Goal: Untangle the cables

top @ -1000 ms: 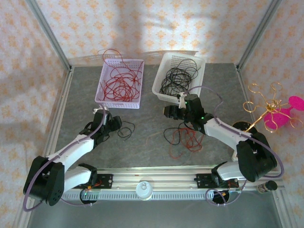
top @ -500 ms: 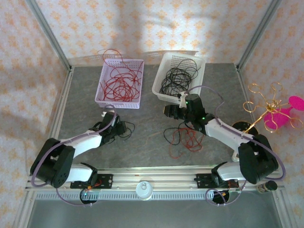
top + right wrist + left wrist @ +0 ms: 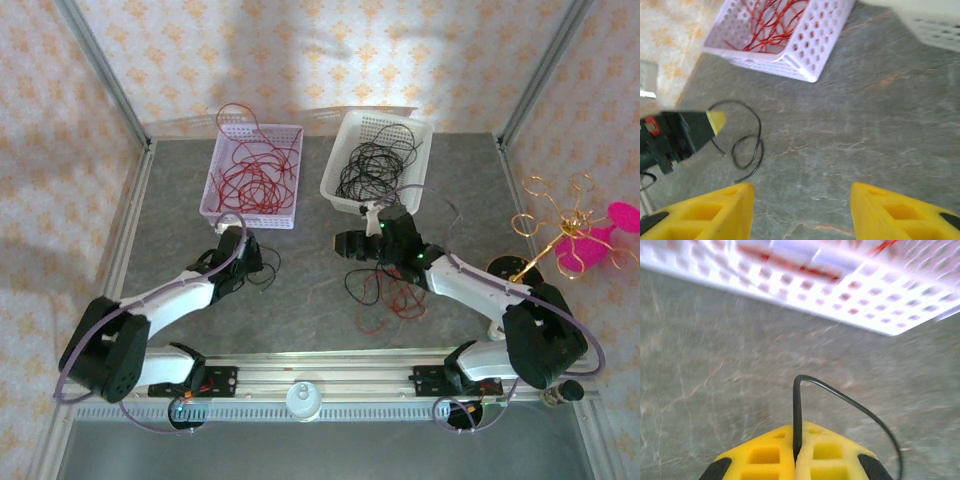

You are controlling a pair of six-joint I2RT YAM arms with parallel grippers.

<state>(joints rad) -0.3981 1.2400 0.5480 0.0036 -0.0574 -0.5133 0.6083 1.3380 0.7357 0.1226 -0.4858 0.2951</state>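
**Cables [image 3: 398,296]: 1 black strand pinched at left, mixed tangle loose at right**

Left arm: stretched low from its base at the near-left corner of the table [image 3: 310,225] toward the far edge. The left gripper [image 3: 250,265] sits just short of the near wall of the lilac basket [image 3: 255,215]. Left wrist view: the yellow fingers [image 3: 765,457] are pressed together, with 1 black wire [image 3: 852,402] clamped in the seam. The wire rises from the seam, bends sharply and arcs away to the right. Right wrist view: its free end lies on the table in 2 small loops.

Right arm: reaches from the near-right corner toward the table's middle. The right gripper [image 3: 345,243] points left, near the white basket [image 3: 395,128]. Right wrist view: fingers [image 3: 707,212] spread wide, nothing between them, bare grey table beneath.

Tangle: thin red and black strands, looped over each other, lie on the table beside and partly under the right forearm, right of centre. Red wires [image 3: 250,180] fill the lilac basket. Black wires [image 3: 370,170] fill the white basket. Both baskets stand by the far edge.
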